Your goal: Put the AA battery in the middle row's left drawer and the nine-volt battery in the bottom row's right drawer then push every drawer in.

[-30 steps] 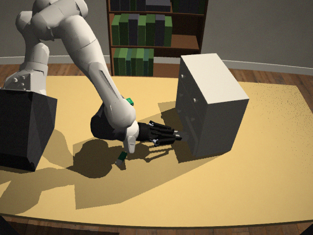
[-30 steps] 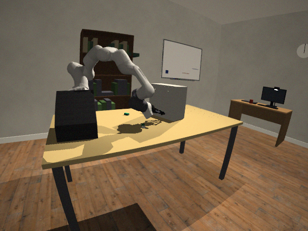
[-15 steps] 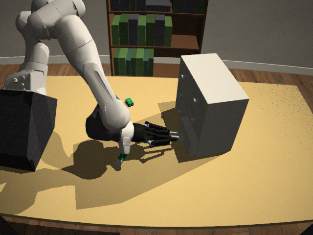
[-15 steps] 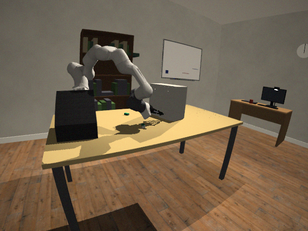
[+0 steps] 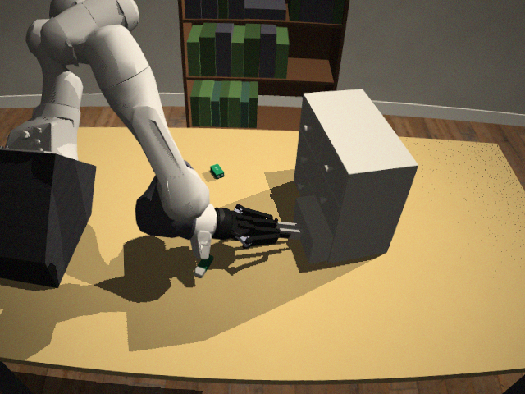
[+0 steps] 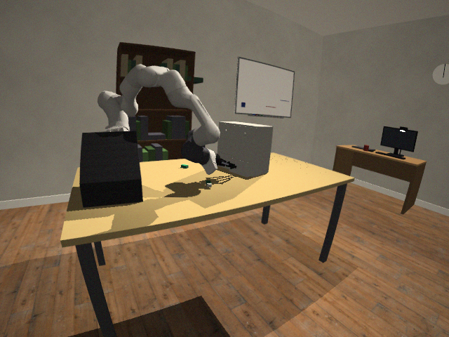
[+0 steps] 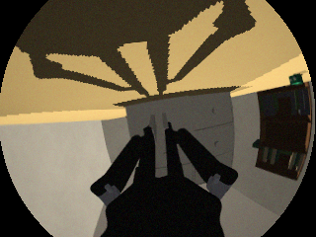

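Note:
The chest (image 5: 360,131) (image 6: 250,152) (image 7: 222,155) stands upright, its drawer fronts facing the arm. The right drawer of the bottom row (image 5: 312,231) stands partly out; the other visible drawers look pushed in. My gripper (image 5: 299,227) (image 6: 234,166) (image 7: 159,119) is nearly closed at this drawer's front, shut on its knob, which the fingertips hide. The green nine-volt battery (image 5: 216,171) (image 6: 184,166) lies on the table behind the arm in the top view. I cannot make out the AA battery. The inside of the drawer is hidden.
A small green and white block (image 5: 204,267) (image 6: 208,183), perhaps an eraser, lies on the table (image 5: 339,331) (image 6: 174,213) close below the wrist. A large black block (image 5: 25,212) (image 6: 110,166) stands beside the arm's base. A bookshelf stands beyond the table.

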`<act>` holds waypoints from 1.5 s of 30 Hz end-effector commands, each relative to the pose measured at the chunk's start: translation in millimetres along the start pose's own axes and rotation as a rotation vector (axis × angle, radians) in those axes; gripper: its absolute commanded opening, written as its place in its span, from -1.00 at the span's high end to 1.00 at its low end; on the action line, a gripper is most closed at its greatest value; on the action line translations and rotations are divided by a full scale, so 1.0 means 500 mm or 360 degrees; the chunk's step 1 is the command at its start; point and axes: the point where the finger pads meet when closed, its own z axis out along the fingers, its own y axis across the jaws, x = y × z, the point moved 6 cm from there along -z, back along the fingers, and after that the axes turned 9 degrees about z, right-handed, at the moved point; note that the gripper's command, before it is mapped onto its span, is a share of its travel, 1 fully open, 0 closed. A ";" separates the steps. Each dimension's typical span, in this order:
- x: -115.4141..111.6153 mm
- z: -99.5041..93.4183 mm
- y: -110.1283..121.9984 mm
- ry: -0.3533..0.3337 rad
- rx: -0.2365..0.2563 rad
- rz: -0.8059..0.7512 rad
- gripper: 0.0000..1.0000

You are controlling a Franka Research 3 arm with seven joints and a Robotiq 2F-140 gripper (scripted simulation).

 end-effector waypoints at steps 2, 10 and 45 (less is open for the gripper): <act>0.003 -0.008 0.000 0.0002 -0.0003 -0.0013 0.84; 0.008 -0.021 -0.001 0.0002 -0.0003 -0.0013 0.84; 0.011 -0.028 -0.001 0.0002 -0.0003 -0.0013 0.70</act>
